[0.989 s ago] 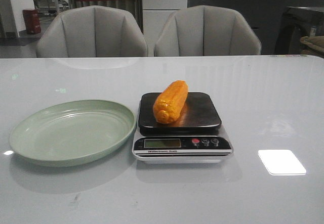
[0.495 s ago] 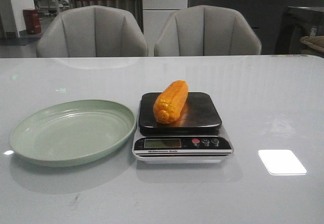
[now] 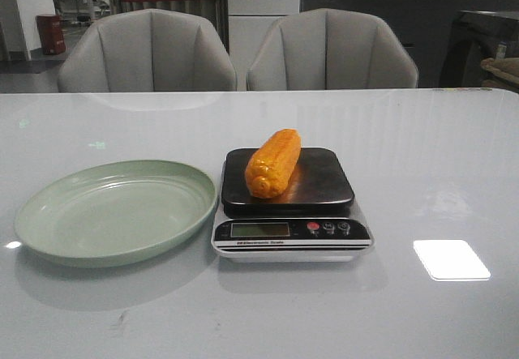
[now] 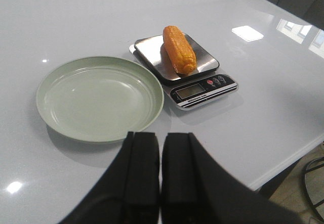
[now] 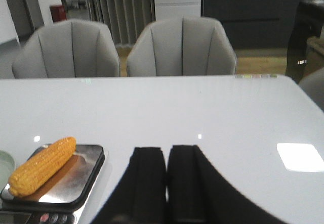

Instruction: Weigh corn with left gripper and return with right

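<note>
Resting position of the corn: we find the corn [image 3: 273, 163] lying on its side on the dark platform of the scale [image 3: 289, 182], set at a slant so that one blunt end points toward the near left corner and the other toward the far edge.
Corn contact: we see it touching only the platform; no gripper is on it.
Scale: we note the display strip and three small buttons along its near edge; the reading is too small for us to make out.
Plate: we locate the green plate [image 3: 116, 210] just to the left of the scale, its rim very close to the scale body; its bowl holds nothing.
Table: we see the white glossy table [image 3: 438, 164] carrying both plate and scale, with two grey chairs [image 3: 147, 51] behind its far edge.
Left gripper: we see the left gripper [image 4: 160, 148] in its wrist view, held above the table on the near side of the plate, well apart from the corn; its black fingers [image 4: 140, 158] stand together with only a thin seam between them, holding nothing.
Right gripper: we see the right gripper [image 5: 167, 161] in its wrist view, off to the right of the scale; its fingers [image 5: 185, 168] are likewise drawn together and hold nothing.
</note>
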Available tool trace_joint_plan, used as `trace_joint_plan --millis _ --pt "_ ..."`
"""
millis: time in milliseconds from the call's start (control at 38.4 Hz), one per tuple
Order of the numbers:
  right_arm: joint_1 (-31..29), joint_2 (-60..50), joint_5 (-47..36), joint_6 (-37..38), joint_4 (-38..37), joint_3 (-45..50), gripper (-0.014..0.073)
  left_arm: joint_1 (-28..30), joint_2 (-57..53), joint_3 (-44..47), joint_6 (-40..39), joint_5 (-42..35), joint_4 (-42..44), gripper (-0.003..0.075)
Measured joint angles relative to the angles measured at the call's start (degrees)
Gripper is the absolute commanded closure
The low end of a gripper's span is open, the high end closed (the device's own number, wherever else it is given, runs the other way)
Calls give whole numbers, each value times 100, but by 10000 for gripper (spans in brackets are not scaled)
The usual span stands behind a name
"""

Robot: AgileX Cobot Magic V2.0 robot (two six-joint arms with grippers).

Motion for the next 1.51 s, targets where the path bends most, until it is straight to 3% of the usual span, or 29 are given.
trace_joint_plan --millis 130,286,364,521,573,703,989,1223,1510 --pt "0 731 799 0 -3 -466 428 0 0 0 0 9 0 596" --pt "0 1124 935 52 98 -480 424 0 0 0 0 13 0 596" --pt "23 1284 890 88 256 -480 379 0 0 0 0 13 0 596" --pt "559 1713 218 107 398 -597 47 0 0 0 2 13 0 596" --pt "710 1851 92 107 398 -665 -28 0 0 0 2 13 0 596" --pt "1084 2384 111 107 398 -1013 -15 0 0 0 2 13 0 596" --pt "1933 4376 1060 107 409 -2637 -14 0 0 0 2 13 0 596" --pt "2517 5812 1139 107 669 -3721 -14 0 0 0 2 22 0 596" --pt "2676 7259 1760 283 708 -5045 -14 0 0 0 2 22 0 596"
